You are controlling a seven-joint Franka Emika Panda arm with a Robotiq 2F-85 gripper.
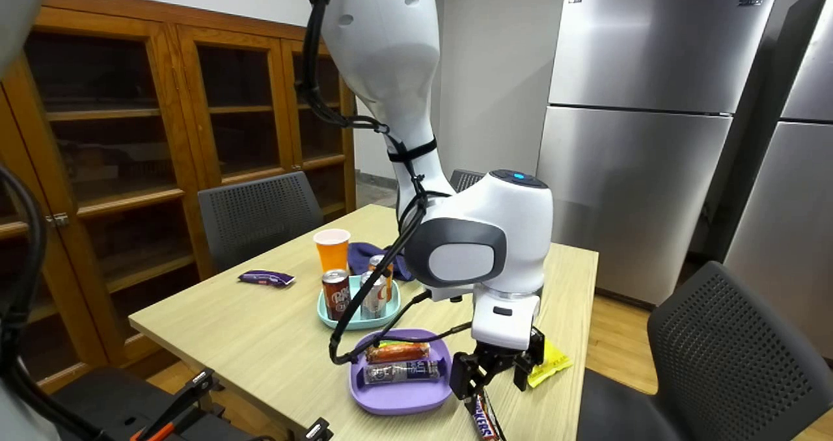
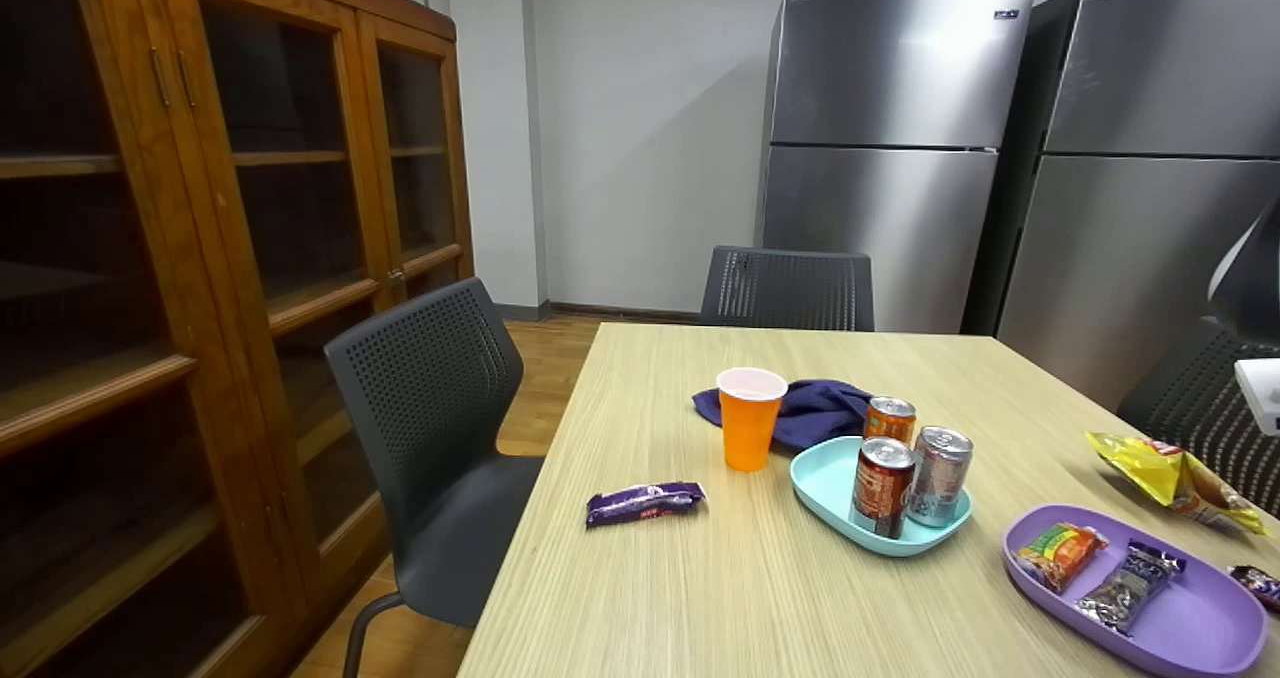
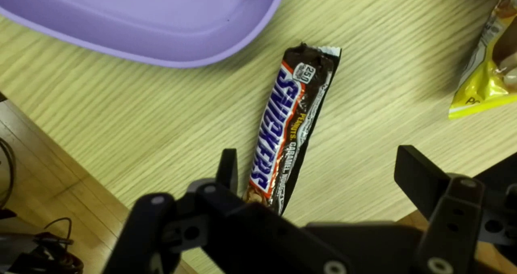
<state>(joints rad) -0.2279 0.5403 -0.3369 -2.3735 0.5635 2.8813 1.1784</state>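
Apparent approach step: I hold the claw [image 3: 317, 159] wide and empty above the Snickers bar [image 3: 278, 124], on the desk [image 3: 375, 84] beside the purple tray [image 3: 173, 62]; grasping it likely calls for centring, then lowering.

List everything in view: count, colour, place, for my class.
Table: one, pale wood, foreground
Snickers bar: one, brown, on table
Snack tray: one, purple, on table
Wrapped snacks: two, orange, silver, in snack tray
Snack bag: one, yellow, on table
Drinks tray: one, teal, on table
Cans: three, dark red, silver, orange, on drinks tray
Cup: one, orange, beside drinks tray
Cloth: one, navy, near cup
Wrapped bar: one, purple, near cup
Chairs: at least three, grey, around table
Cabinet: one, brown, alongside table
Fridges: two, silver, behind table
Arm: one, white, over table
Cables: several, black, along arm
Gripper: one, black, open above Snickers bar
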